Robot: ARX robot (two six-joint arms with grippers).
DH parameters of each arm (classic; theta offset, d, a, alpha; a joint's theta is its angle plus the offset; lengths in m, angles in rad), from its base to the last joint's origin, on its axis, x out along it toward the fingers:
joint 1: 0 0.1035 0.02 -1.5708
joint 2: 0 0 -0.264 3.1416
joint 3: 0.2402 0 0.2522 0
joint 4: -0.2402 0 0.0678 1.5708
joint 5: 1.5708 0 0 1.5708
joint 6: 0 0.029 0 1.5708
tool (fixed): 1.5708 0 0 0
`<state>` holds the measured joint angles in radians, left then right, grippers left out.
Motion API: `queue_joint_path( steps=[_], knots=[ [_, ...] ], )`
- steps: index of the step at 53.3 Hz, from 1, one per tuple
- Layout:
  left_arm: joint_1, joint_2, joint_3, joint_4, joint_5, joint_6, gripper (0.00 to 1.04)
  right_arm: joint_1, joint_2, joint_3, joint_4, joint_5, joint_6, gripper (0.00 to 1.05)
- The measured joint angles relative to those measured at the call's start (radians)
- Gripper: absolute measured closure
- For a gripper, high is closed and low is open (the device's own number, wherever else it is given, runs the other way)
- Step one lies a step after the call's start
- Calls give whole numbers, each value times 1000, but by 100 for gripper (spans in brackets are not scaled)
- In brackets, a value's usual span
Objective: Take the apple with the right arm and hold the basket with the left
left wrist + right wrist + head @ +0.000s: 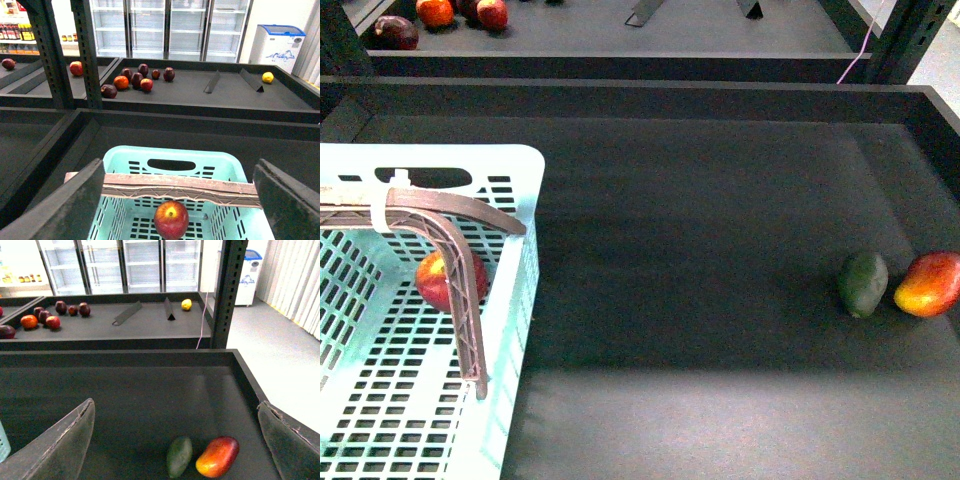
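The basket [525, 250] is located at the lower left of the front view, on the dark tray surface [700, 300]. The apple [442, 282] is seen lying on the slotted basket floor, partly hidden behind the curved handle [460, 270], to which a white tie [386, 208] is fastened. Neither arm is visible in the front view.

In the left wrist view, the left gripper [177, 200] is seen with its fingers [75, 205] spread wide apart. The handle bar lies between them; no contact with either finger can be confirmed. The apple is shown below the bar, at the lower centre of that frame.

In the right wrist view, the right gripper [175, 440] is seen with its fingers [62, 442] wide apart and nothing held between them. A dark green oval fruit [863, 283] and a red-and-yellow fruit [930, 284] are located at the right edge of the front view, just beside each other and well apart from the basket. Further fruit is laid out on the rear shelf [200, 90].
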<state>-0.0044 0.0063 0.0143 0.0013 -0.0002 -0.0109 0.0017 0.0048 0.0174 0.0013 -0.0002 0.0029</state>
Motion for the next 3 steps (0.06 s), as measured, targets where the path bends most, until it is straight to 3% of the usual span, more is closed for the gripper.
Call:
queue_joint_path(
  steps=[3],
  knots=[
    [0,0,0,0,0,2,8,0,0,0,0,0,0,9]
  ],
)
